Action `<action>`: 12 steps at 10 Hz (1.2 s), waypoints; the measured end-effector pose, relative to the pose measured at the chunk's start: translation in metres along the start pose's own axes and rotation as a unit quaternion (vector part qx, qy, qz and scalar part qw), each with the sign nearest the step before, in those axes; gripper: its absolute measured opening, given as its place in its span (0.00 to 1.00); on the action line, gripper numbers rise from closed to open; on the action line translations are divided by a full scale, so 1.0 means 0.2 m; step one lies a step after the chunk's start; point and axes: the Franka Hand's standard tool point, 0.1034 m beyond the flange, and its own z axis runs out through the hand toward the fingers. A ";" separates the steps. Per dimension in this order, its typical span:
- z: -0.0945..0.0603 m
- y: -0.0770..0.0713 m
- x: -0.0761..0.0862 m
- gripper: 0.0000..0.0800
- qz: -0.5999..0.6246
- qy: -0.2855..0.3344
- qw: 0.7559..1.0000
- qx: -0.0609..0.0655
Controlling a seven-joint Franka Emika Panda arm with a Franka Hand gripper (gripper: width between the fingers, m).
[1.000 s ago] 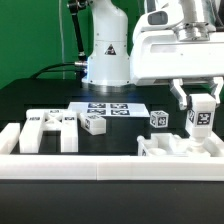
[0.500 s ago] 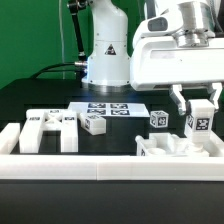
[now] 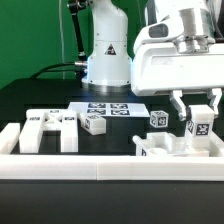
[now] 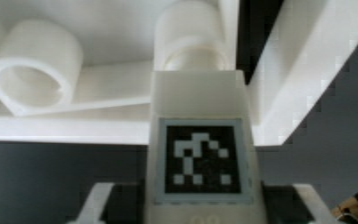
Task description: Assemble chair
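White slotted panel [image 3: 50, 128]: chair part, lies flat at the exterior view's left on the black table [image 3: 30, 105], just behind the front rail [image 3: 90, 166]
marker board [image 3: 112, 108]: flat, middle back, carries nothing
tagged block [image 3: 95, 123]: loose, just in front of the marker board
second tagged block [image 3: 159, 119]: loose, right of the marker board, apart from the gripper
seat piece [image 3: 162, 148]: white, far right, by the front rail, below the held part
chair leg [image 3: 201, 126]: upright, tag to camera, just above the seat piece; contact cannot tell
gripper [image 3: 199, 112]: clamped on the chair leg's upper end, a finger each side
handling: looks like hard plastic, judged light, stiff, probably slippery; take hold on flat opposite faces near the top, lower end left free
risk: chair leg may tilt if it catches the seat piece
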 end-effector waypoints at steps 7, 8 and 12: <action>0.00 0.00 0.00 0.64 0.000 0.004 1.000 -0.001; 0.00 0.00 -0.01 0.64 0.000 0.004 1.000 -0.001; -0.01 0.03 0.00 0.81 0.001 0.003 1.000 -0.003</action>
